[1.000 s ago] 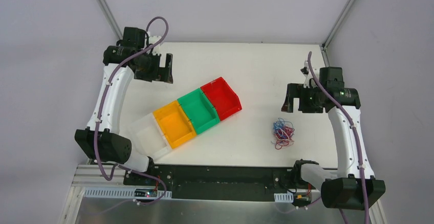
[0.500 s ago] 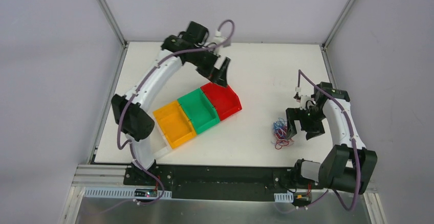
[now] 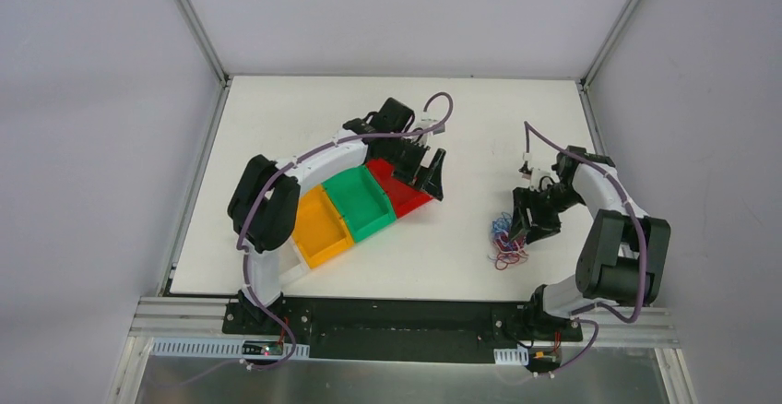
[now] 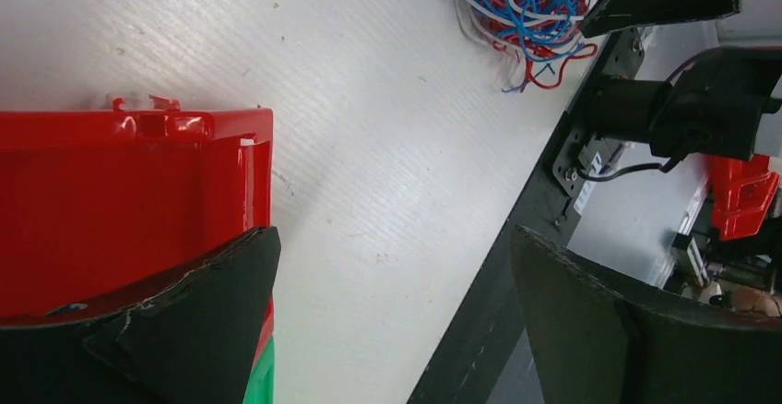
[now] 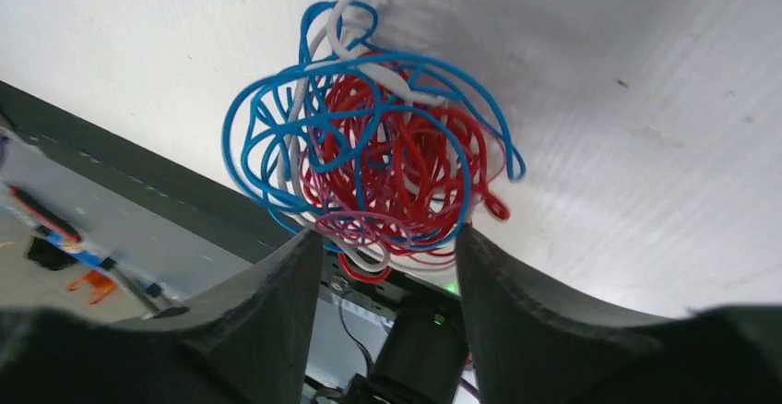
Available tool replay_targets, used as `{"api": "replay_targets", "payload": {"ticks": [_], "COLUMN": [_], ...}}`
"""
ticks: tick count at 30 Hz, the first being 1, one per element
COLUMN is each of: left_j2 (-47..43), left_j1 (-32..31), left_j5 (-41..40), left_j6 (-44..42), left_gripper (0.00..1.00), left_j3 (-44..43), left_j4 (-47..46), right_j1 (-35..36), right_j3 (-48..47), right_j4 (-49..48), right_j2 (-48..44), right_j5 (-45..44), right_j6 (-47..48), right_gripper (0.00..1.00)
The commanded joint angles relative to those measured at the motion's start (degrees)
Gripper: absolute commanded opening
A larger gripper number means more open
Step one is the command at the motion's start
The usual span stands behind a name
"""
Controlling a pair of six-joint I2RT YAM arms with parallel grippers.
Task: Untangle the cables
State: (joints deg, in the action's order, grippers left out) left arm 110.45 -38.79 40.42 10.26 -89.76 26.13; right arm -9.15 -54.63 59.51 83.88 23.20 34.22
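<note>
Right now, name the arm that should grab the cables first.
Right. The right end effector straddles the cables, closing. The left end effector hangs open over the red bin, well short of them.

White table (image 3: 479, 113), surface faintly ribbed, dark rail along the near edge.

Items lying on it:
- Diagonal row of four open bins, set wall to wall, left of centre: red bin (image 3: 403, 197) farthest, then green bin (image 3: 358, 203), orange bin (image 3: 319, 225), and white bin (image 3: 291, 262) nearest, largely hidden.
- One loose tangle of cables (image 3: 505, 243), with blue, bright red, darker red and white strands knotted together. Right of centre, well apart from the bins, near the front edge.
</note>
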Motion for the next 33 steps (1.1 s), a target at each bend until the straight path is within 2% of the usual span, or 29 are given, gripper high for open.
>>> {"api": "replay_targets", "payload": {"ticks": [1,5,7,9,10,11,12,14,21,25,29,33], "left_j2": [-3.9,-2.4,-2.0,-1.5,-1.4,-1.1,-1.0,-0.9,-0.8,-1.0,-2.2,-2.7], "left_j1": [-1.6,-3.0,-3.7,-4.2,-4.4,-4.5,-4.7,-4.8,-5.9,-6.7,-6.8,-7.9], "left_j5": [2.8,1.5,0.5,-0.1,-0.2,-0.2,-0.2,0.0,1.3,2.0,3.7,6.2], "left_j6": [9.1,12.6,13.3,13.4,13.3,13.2,13.1,13.1,11.8,10.7,8.9,3.3], "left_gripper": [1.0,0.96,0.96,0.96,0.95,0.95,0.95,0.94,0.86,0.84,0.84,0.82], "left_j3": [5.4,6.8,7.0,7.0,6.9,6.8,6.7,6.5,4.1,4.3,6.1,6.1], "left_j4": [-18.2,-22.2,-23.4,-23.8,-23.9,-24.0,-24.0,-24.1,-25.7,-30.8,-39.7,-41.2], "right_j1": [0.2,0.3,0.5,1.0,1.3,1.5,1.7,1.6,2.5,3.1,3.8,4.8], "right_j3": [-1.4,-2.9,-2.9,-3.0,-3.1,-3.6,-4.1,-5.2,-6.1,-7.2,-8.1,-9.0], "right_j4": [-2.6,-3.1,-4.6,-5.3,-5.3,-4.7,-3.8,-1.0,3.8,6.9,9.8,12.4], "right_j2": [4.7,8.7,10.0,11.6,12.3,12.9,12.8,10.7,-5.0,-6.6,-6.6,-6.0], "right_j5": [6.9,7.2,6.6,6.0,5.8,6.4,6.9,9.1,14.8,16.1,16.9,17.8], "right_j6": [-0.5,-0.6,-1.2,-1.6,-1.5,-0.7,0.0,1.4,2.6,3.0,3.4,4.4], "right_gripper": [0.51,0.38,0.36,0.39,0.31,0.1,0.0,0.0,0.0,0.0,0.0,0.0]}}
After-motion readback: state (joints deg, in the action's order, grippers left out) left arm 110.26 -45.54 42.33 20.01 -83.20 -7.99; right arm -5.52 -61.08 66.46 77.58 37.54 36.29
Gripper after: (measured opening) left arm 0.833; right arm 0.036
